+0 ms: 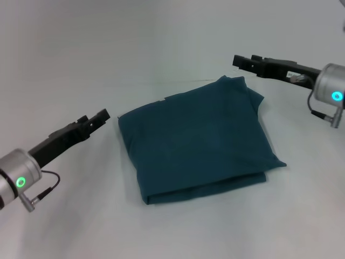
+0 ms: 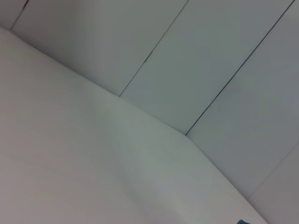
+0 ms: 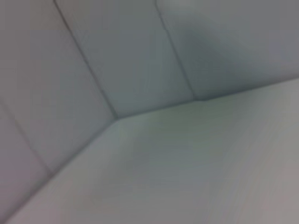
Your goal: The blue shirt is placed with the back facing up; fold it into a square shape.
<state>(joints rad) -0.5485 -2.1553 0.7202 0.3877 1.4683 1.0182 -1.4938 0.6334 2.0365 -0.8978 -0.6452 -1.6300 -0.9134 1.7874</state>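
Observation:
The blue shirt (image 1: pixel 197 140) lies on the white table (image 1: pixel 161 43) in the head view, folded into a roughly square, layered stack with its edges showing at the front and right. My left gripper (image 1: pixel 98 118) hovers just left of the stack's left corner, apart from the cloth and holding nothing. My right gripper (image 1: pixel 241 61) hangs beyond the shirt's far right corner, also clear of the fabric. A sliver of the blue shirt (image 2: pixel 242 221) shows in the left wrist view. The right wrist view shows only table and wall.
The white table (image 1: pixel 64 226) stretches around the shirt on all sides. Panelled white walls (image 2: pixel 210 56) stand behind it, seen in both wrist views.

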